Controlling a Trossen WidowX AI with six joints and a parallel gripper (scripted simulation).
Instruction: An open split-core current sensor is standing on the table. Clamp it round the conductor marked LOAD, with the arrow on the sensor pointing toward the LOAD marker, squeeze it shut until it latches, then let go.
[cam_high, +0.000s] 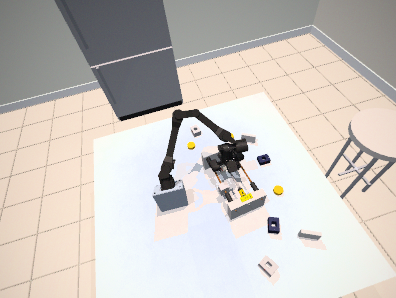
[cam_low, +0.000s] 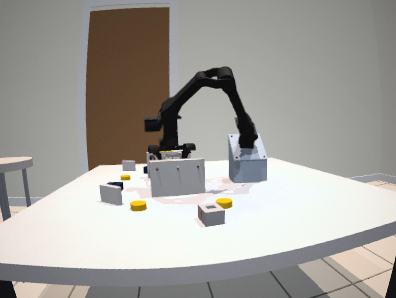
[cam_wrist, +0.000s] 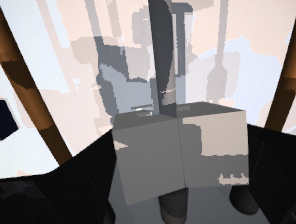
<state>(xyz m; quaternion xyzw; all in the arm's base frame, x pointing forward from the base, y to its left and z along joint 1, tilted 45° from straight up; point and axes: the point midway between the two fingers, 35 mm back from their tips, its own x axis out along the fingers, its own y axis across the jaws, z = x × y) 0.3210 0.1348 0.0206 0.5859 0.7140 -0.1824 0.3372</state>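
The grey sensor (cam_wrist: 150, 165) surrounds the middle dark conductor (cam_wrist: 166, 65) in the wrist view. Its two halves meet along a seam; whether it is latched I cannot tell, and no arrow shows on it. My gripper (cam_wrist: 162, 125) (cam_high: 224, 165) (cam_low: 171, 149) is shut on the sensor, one black finger on each side. Copper-coloured conductors (cam_wrist: 26, 87) (cam_wrist: 285, 82) run to the left and right. The conductors span a grey fixture (cam_high: 248, 207) (cam_low: 177, 181). A yellow marker (cam_high: 246, 197) is at its near end in the top view; its lettering is too small to read.
Yellow discs (cam_high: 191, 145) (cam_high: 278, 190), navy blocks (cam_high: 263, 159) (cam_high: 273, 231) and pale grey pieces (cam_high: 310, 234) (cam_high: 248, 138) (cam_low: 211, 216) lie around the fixture. The arm's grey base (cam_high: 170, 197) (cam_low: 248, 170) stands beside it. A stool (cam_high: 377, 132) is beyond the table edge.
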